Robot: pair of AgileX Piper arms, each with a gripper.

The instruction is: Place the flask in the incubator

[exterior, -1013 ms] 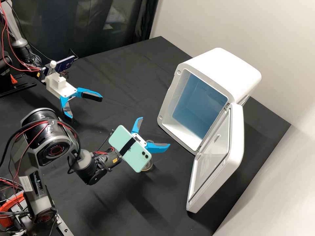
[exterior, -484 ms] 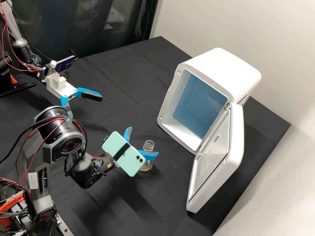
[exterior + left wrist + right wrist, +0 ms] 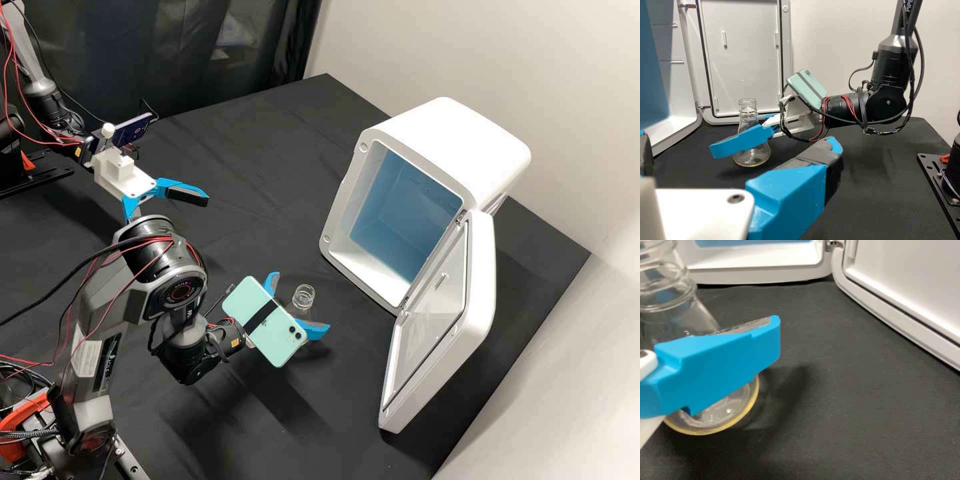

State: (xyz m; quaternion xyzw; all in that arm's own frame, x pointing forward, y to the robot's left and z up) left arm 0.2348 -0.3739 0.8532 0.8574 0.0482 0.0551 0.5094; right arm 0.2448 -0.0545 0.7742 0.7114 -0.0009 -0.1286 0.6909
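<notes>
Grasp step: my right hand (image 3: 299,302) wide, flask (image 3: 303,294) between fingers. Next I squeeze, lift, carry to incubator (image 3: 453,140) ahead.

The flask (image 3: 303,295) is showing clear glass with a yellowish ring at its base. The incubator (image 3: 460,143) is showing white outside and pale blue inside. The surface (image 3: 267,147) is showing plain black. The right tool (image 3: 300,301) and left tool (image 3: 167,205) are wearing bright blue fingers with dark grey pads. A mint-green phone (image 3: 270,327) is carrying a black strap (image 3: 259,316), and red wires (image 3: 825,111) are wrapping the dark grey right arm (image 3: 890,95).
</notes>
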